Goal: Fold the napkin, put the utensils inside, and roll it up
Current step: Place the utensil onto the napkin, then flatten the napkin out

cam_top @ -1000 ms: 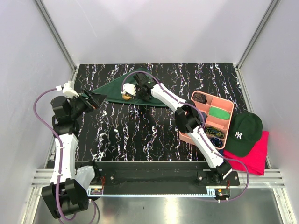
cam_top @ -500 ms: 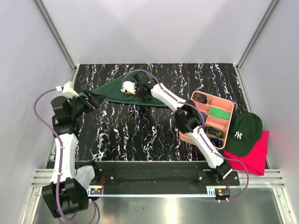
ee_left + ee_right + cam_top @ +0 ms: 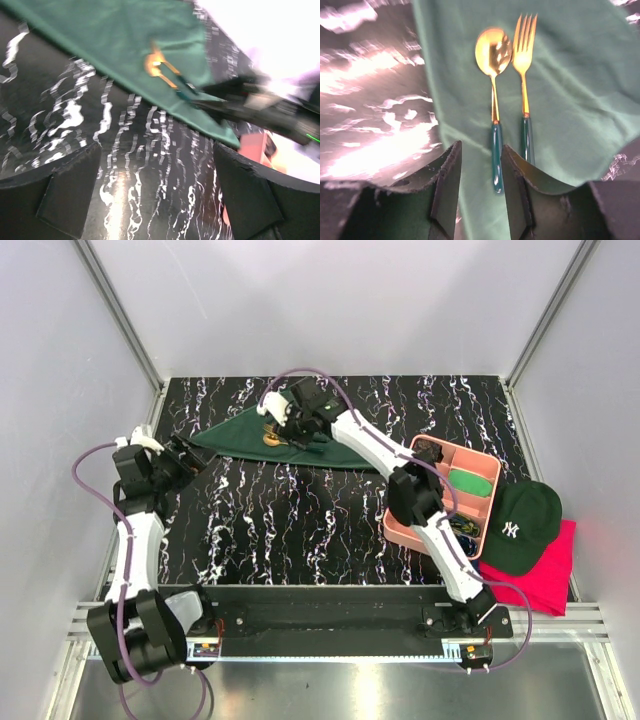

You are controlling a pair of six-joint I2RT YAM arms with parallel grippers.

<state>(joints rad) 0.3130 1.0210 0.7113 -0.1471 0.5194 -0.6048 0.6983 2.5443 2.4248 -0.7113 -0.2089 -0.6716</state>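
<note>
The dark green napkin (image 3: 232, 436) lies folded in a triangle at the back of the table. On it rest the utensils (image 3: 272, 440), a gold spoon (image 3: 492, 50) and a gold fork (image 3: 524, 45) with green handles, side by side. My right gripper (image 3: 291, 430) hovers just over their handle ends, open; the spoon's handle lies on the cloth (image 3: 570, 100) between the fingers, ungripped. Left of the napkin, my left gripper (image 3: 186, 455) stands wide open over bare table (image 3: 130, 165), empty. The left wrist view shows the napkin (image 3: 115, 40) and utensils (image 3: 160, 67) ahead.
A pink tray (image 3: 397, 534) with small items, among them a bright green swatch (image 3: 470, 483), stands at the right. Beside it a dark cap (image 3: 520, 525) lies on a pink-red cloth (image 3: 552, 578). The black marbled table is walled on three sides.
My right gripper opened and moved up, and the heads of the spoon and fork now lie uncovered on the napkin. The left arm drew back slightly to the left.
</note>
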